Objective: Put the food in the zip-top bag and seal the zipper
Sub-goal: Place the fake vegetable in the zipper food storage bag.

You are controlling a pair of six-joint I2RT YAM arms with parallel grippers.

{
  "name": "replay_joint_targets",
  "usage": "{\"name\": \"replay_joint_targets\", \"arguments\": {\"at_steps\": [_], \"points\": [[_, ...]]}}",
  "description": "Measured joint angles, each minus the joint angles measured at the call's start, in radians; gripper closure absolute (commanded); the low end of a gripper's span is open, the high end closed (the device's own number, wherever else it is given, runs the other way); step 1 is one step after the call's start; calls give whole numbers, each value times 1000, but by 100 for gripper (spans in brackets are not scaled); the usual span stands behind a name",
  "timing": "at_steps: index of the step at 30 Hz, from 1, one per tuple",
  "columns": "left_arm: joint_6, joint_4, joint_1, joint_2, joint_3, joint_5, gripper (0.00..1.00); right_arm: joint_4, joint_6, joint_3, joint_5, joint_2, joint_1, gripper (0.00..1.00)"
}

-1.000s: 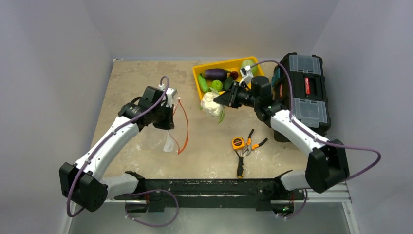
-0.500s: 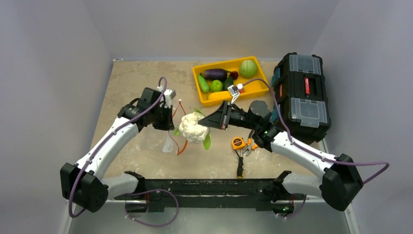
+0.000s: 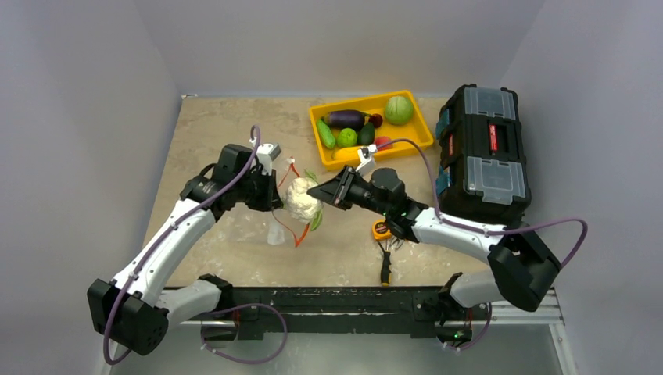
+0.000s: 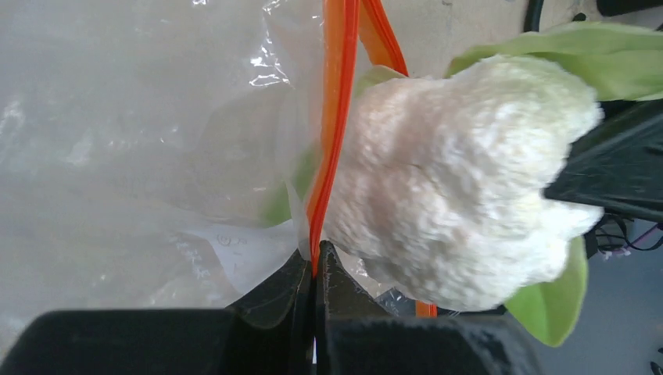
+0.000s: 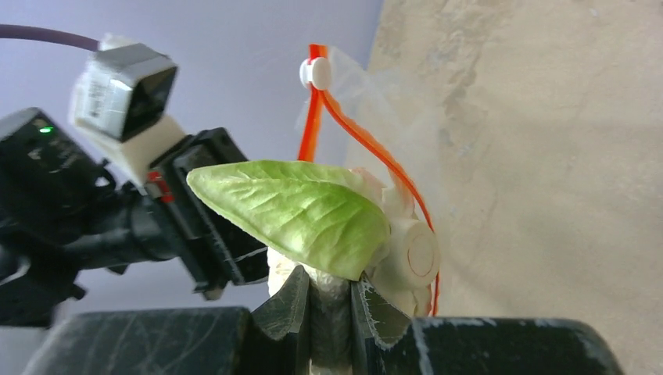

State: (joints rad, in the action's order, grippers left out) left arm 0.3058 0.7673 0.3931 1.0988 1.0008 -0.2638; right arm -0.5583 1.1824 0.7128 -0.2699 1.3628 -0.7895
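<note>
While you've got both arms meeting over the middle of the table (image 3: 227, 148), your left gripper (image 4: 315, 269) has its fingers pressed tight together on one side of the zipper (image 4: 336, 117), so the zip-top bag (image 4: 156, 156) hangs off that pinch, crinkly and see-through. Your right gripper (image 5: 328, 285) is clamped on the stem end of the cauliflower (image 5: 406, 250), right under its big green leaf (image 5: 297, 211). From the left wrist view the cauliflower sits right at the bag's mouth, with one orange strip on its left and the other running round its far side. How deep it's actually in, you can't tell from these angles. The white slider tab (image 5: 315, 73) is up at the end where the two strips meet.

Rest of the food is over in the yellow tray (image 3: 406, 145) at the back: eggplant (image 3: 345, 118), lime (image 3: 347, 137), a round green one (image 3: 399, 109). Black toolbox (image 3: 485, 152) is just beside the tray, and the tape measure (image 3: 381, 230) and pliers (image 3: 385, 266) lie under your right arm.
</note>
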Motion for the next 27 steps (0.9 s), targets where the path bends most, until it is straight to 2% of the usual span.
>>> {"name": "replay_joint_targets", "arguments": {"at_steps": [4,9,19,27], "points": [[-1,-7,0,-23,-13,-30,100,87,-89,28,166,-6,-87,100],[-1,-24,-6,-46,-28,-71,100,104,-176,31,330,-41,-161,100],[-11,-28,-27,-91,-77,-55,100,29,-290,88,217,84,-148,100],[-6,-74,-18,-195,-97,-121,100,97,-378,59,207,35,-151,100]]}}
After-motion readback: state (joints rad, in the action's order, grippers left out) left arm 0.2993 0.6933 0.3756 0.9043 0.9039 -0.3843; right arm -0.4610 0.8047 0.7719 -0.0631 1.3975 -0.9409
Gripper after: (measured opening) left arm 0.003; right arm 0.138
